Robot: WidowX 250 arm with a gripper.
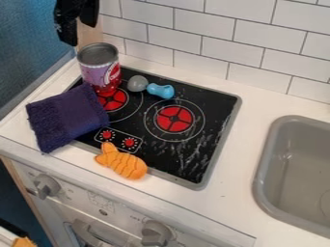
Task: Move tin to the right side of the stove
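From my camera I have the claw (74,29) at the upper left, hanging just up and left of the tin's rim as I see it. I can't tell whether it is spread or pressed together.

My tin (101,70) stands upright at the back left of the stove (216,108), by the left burner (112,100) and covering part of it. It has a grey top and a label in purple and red. So it is on the left side of the stove, well apart from the right burner (174,119).

In front of the tin I see a dark purple cloth (68,118), lying partly on the stove's left edge and partly on the white tabletop (263,103). One of its corners comes up close to the base of the tin; whether they touch I can't say. Just to the right of the tin, a grey-and-blue toy (160,90) lies near the back of the stove, its grey end towards the tin. An orange fish-shaped toy (124,163) lies across the front edge, just below the two small red printed dials.

Over to the right I have the grey sink (303,169), set into the tabletop, and along the back runs a white tiled wall (203,26). Grey knobs (157,233) stick out of the front panel below.
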